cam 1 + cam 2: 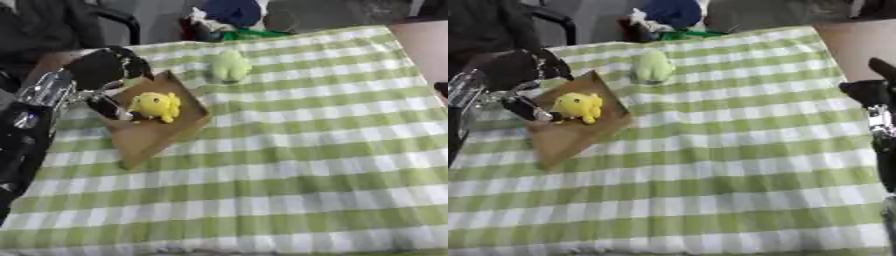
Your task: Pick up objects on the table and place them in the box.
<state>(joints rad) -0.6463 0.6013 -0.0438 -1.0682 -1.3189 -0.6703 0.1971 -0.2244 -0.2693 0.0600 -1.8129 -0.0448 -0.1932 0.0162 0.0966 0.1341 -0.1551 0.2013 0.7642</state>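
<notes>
The yellow toy [157,106] is seen inside the brown box [149,137] at nine o'clock on the desk [289,165], touched by the left hand [105,75], its fingers' state unclear. A green toy [229,65] lies at twelve o'clock. The right hand [872,92] is glimpsed at three o'clock, open and empty.

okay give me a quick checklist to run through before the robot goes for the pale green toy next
1. Yellow plush toy inside the cardboard box: ok.
2. Left hand clear of the yellow toy: cannot tell, its fingers lie right beside the toy at the box's edge.
3. Pale green toy out in the open on the checked tablecloth: ok, beyond the box.
4. Room left in the box: ok, the near part is bare.
5. Right hand free: ok, it shows open and empty at the right edge.
</notes>
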